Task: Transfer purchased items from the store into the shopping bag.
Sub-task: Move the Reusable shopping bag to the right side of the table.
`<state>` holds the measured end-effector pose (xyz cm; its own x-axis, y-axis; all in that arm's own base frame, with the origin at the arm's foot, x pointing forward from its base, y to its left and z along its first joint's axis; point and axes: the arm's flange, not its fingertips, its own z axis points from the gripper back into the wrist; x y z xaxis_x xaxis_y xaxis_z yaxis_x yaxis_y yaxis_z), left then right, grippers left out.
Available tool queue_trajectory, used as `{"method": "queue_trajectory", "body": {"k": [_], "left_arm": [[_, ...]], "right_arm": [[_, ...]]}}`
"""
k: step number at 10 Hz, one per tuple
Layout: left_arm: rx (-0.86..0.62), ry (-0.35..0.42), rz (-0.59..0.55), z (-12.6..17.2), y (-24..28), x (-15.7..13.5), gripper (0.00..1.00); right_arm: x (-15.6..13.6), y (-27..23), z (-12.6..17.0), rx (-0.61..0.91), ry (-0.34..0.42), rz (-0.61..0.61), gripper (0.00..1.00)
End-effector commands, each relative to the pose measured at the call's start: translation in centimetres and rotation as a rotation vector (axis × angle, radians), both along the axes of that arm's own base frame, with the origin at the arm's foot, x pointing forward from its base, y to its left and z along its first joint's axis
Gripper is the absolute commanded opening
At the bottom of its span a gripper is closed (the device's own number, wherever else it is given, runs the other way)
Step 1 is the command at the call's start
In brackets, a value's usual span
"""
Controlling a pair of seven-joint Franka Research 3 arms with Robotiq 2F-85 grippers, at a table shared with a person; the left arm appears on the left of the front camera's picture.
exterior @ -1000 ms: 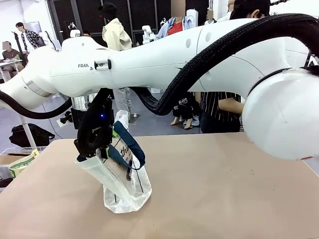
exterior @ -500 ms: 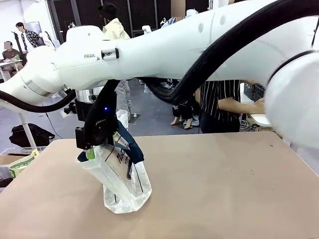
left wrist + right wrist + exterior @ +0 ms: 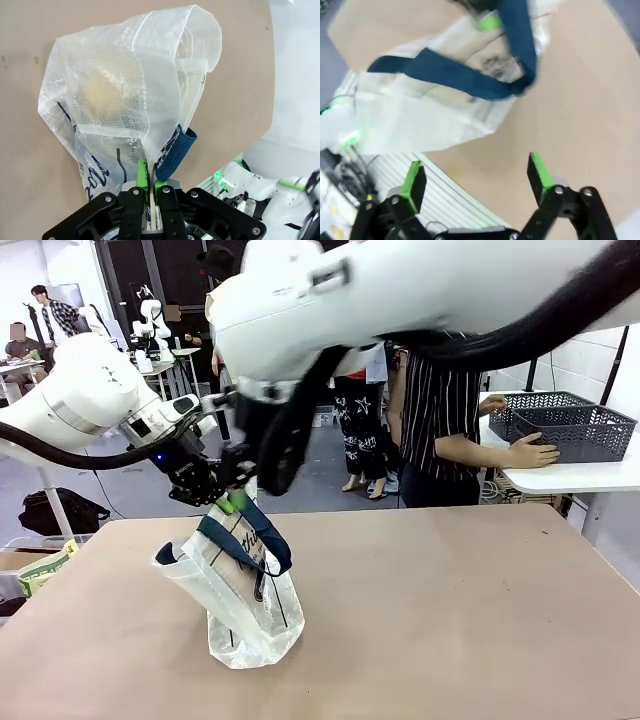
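Note:
The shopping bag point(image 3: 243, 595) stands on the tan table, translucent white with navy handles point(image 3: 262, 540). My left gripper point(image 3: 229, 499) is shut on the bag's upper rim and holds it up. In the left wrist view its green pads point(image 3: 142, 172) pinch the rim beside a navy handle point(image 3: 175, 154), and a pale yellowish round item point(image 3: 99, 93) shows through the bag point(image 3: 125, 75). My right gripper point(image 3: 475, 175) hangs open and empty above the bag point(image 3: 435, 105); its arm point(image 3: 400, 290) is blurred across the top. The store point(image 3: 577, 430), a dark grey latticed basket, sits at far right.
The basket rests on a white side table point(image 3: 570, 476) beyond the table's far right corner, with a person's hand point(image 3: 525, 451) against it. The tan table point(image 3: 450, 610) is bare to the right of the bag.
My right gripper has opened and lifted up and away from the bag's mouth. The left gripper still holds the bag's rim, and the bag has stayed put.

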<state>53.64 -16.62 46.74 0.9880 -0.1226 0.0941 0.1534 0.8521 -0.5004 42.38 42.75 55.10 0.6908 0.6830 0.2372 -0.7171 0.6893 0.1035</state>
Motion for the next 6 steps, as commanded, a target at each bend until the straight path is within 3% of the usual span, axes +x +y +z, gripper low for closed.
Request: {"method": "queue_trajectory", "body": {"k": [1,6], "left_arm": [[-0.006,0.001,-0.001,0.2,-0.1,-0.3,0.00],[0.046,-0.028,-0.003,0.5,-0.7,-0.7,0.00]], "right_arm": [[-1.0,-9.0,-0.7,0.053,-0.004,-0.215,1.00],[3.8,-28.4,-1.9,0.009,0.148,-0.877,1.00]]}}
